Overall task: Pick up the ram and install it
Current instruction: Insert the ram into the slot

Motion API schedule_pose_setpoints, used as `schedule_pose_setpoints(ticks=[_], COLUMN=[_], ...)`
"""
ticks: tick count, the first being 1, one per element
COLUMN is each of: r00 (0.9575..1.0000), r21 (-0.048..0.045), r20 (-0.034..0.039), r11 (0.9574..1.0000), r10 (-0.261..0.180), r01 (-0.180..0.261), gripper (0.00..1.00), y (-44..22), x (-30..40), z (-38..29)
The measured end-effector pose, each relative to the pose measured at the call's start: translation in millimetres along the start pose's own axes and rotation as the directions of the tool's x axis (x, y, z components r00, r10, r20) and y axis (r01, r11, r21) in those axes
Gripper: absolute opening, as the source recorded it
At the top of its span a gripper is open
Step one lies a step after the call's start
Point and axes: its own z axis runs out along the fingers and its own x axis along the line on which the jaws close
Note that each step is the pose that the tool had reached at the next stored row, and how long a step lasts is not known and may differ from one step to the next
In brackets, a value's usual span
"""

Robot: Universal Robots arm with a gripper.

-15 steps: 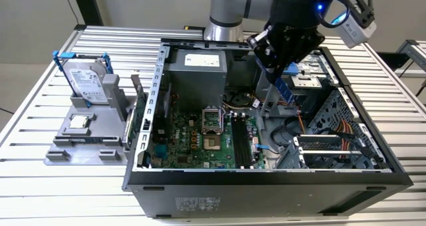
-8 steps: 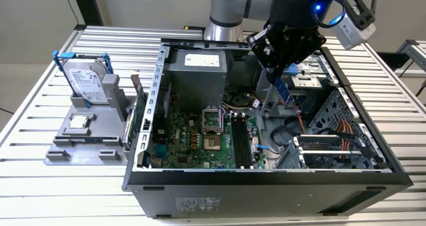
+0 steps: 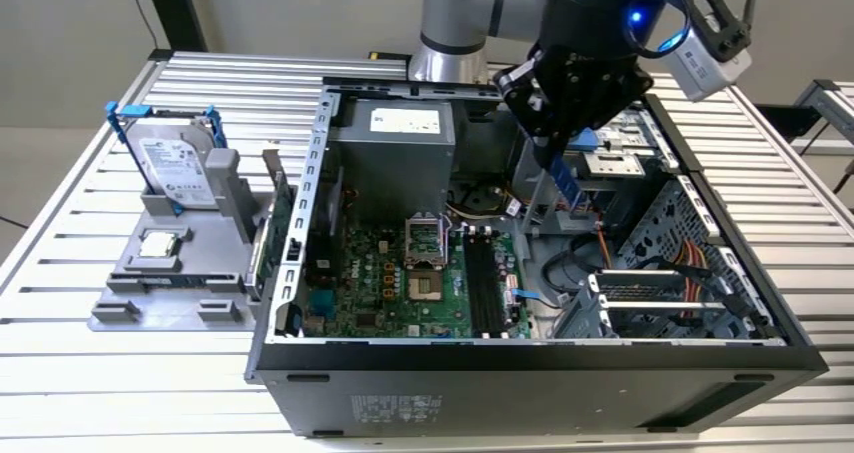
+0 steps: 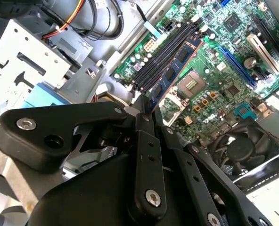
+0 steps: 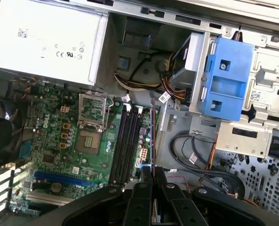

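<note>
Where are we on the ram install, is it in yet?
Pickup looks done: the gripper is shut on the ram, held above the open case. It is not seated: in the first wrist view it hangs clear of the motherboard, near the black memory slots, which sit empty. Seating it remains.

Ram (image 3: 563,178): long, narrow, thin stick; blue board with black chips and a coppery contact edge. Clamped at its upper end between the fingers (image 4: 144,120), hanging lengthwise, slightly tilted. Raised above the black motherboard slots (image 3: 483,288), not touching them, unseated.
</note>
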Motion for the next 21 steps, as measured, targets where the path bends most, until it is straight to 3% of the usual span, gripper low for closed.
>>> schedule_pose_setpoints(ticks=[21], r00=[1.0], r21=[0.0002], r20=[0.0], r11=[1.0], r10=[0.0], r01=[0.0], gripper=[0.0], y=[-0.3], x=[0.1], z=[13.6])
